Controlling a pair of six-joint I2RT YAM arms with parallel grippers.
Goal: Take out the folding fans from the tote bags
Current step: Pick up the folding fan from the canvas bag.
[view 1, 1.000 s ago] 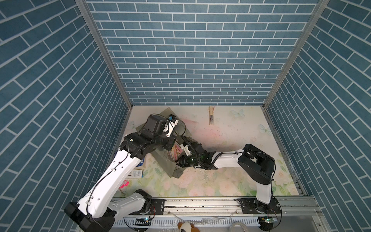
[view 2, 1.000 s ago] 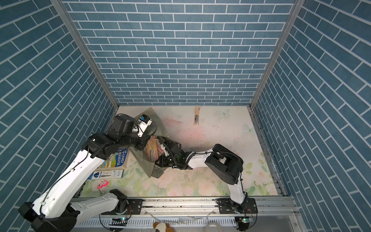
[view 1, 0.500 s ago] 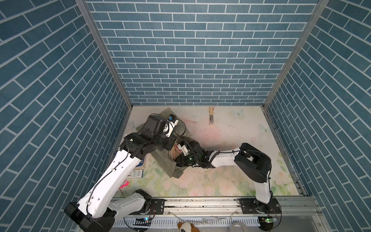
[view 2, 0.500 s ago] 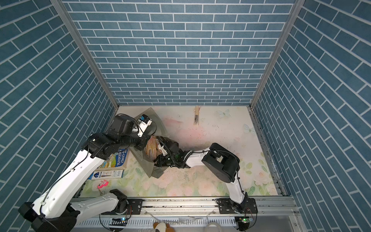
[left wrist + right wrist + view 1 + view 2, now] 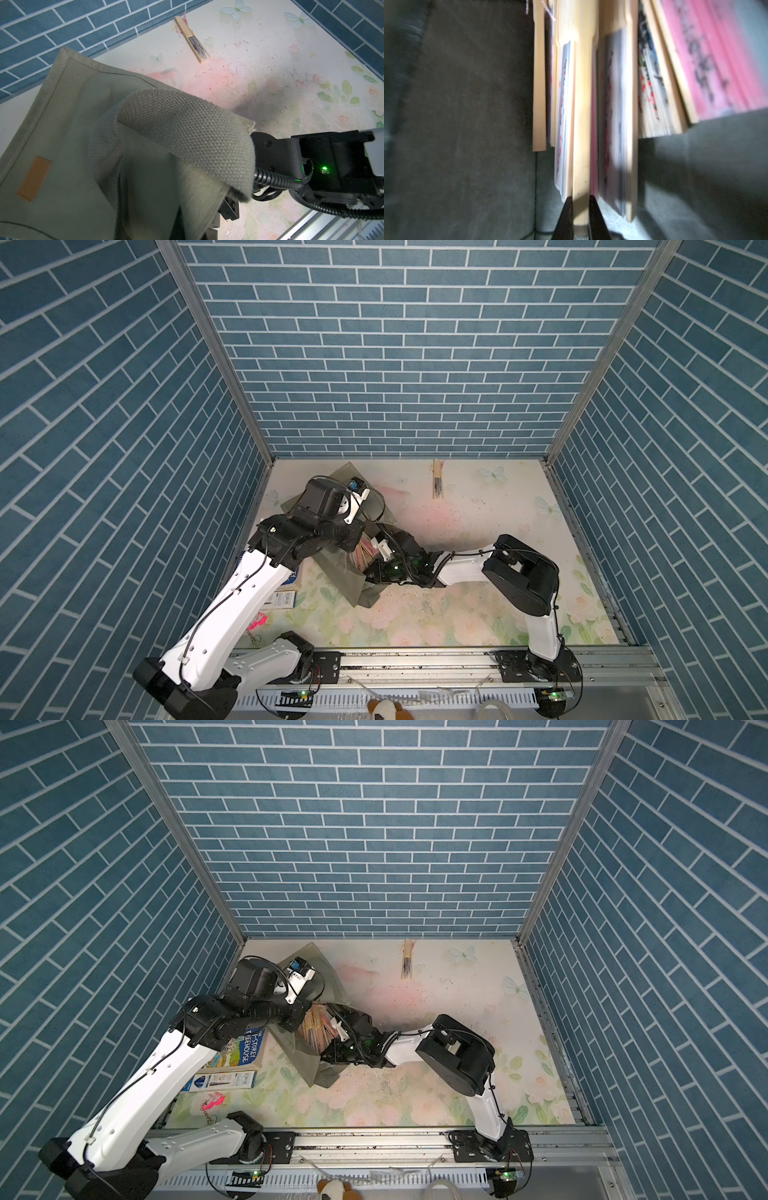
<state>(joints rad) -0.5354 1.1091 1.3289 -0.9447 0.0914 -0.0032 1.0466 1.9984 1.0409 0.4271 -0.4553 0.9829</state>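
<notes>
The grey-green tote bag (image 5: 347,585) (image 5: 305,1058) lies left of centre with its mouth lifted, and its fabric (image 5: 72,128) covers much of the left wrist view. My left gripper is hidden under that fabric, and a strap runs down into it. Several folding fans (image 5: 316,1029) (image 5: 365,551) are packed inside the bag. My right gripper (image 5: 580,199) reaches into the mouth. Its two black fingers press both sides of one fan's pale bamboo stick (image 5: 583,124). One more folding fan (image 5: 437,481) (image 5: 192,40) lies on the table by the back wall.
A blue printed book (image 5: 245,1048), a blue-and-white box (image 5: 220,1080) and a pink keychain (image 5: 212,1100) lie left of the bag. The right arm's black wrist (image 5: 332,166) sits at the bag's mouth. Brick walls close in three sides.
My right gripper has pushed a little deeper into the bag and its fingers have closed onto a fan's stick. The left arm and the lifted bag have stayed put.
</notes>
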